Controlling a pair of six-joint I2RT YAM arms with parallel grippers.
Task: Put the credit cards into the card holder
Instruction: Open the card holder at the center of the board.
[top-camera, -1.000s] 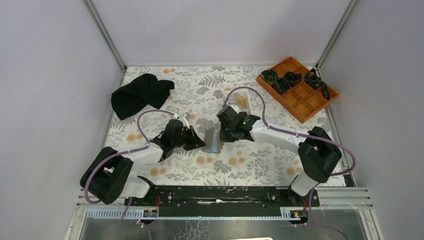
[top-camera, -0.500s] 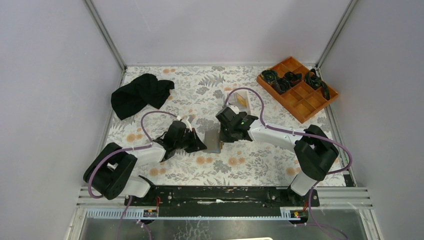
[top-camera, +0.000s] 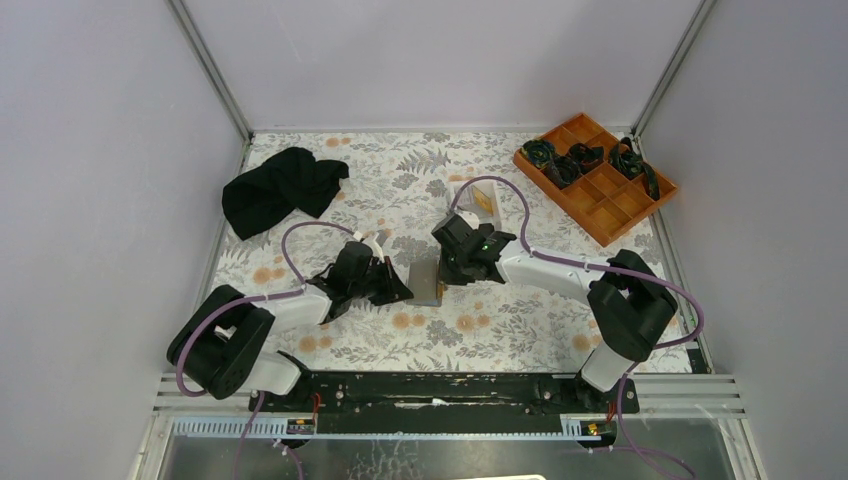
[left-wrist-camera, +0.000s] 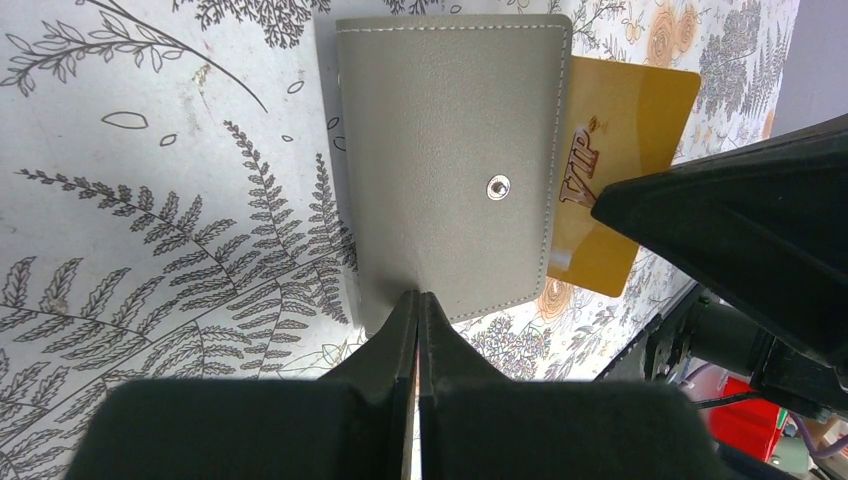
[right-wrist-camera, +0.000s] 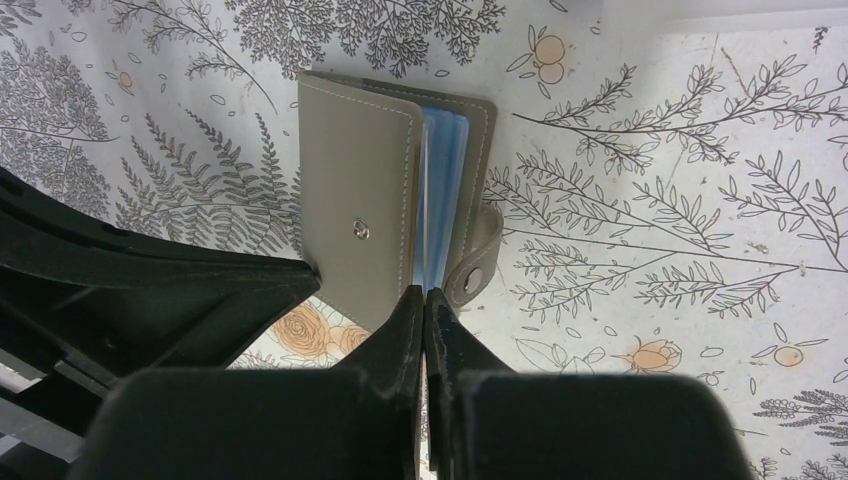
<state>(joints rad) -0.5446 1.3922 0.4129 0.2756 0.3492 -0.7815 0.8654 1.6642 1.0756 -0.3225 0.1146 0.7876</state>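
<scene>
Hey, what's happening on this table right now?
Both arms meet at the grey card holder in the middle of the table. The left gripper is shut, with its tips at the holder's edge. The right gripper appears shut on a gold card, which is partly tucked under the cover, with part sticking out.

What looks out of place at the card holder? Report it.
The gold card sticks out past one side of the grey card holder, tilted against its edge, only partly covered. The holder's snap strap lies unfastened, blue slots showing. Nothing looks spilled or damaged.
</scene>
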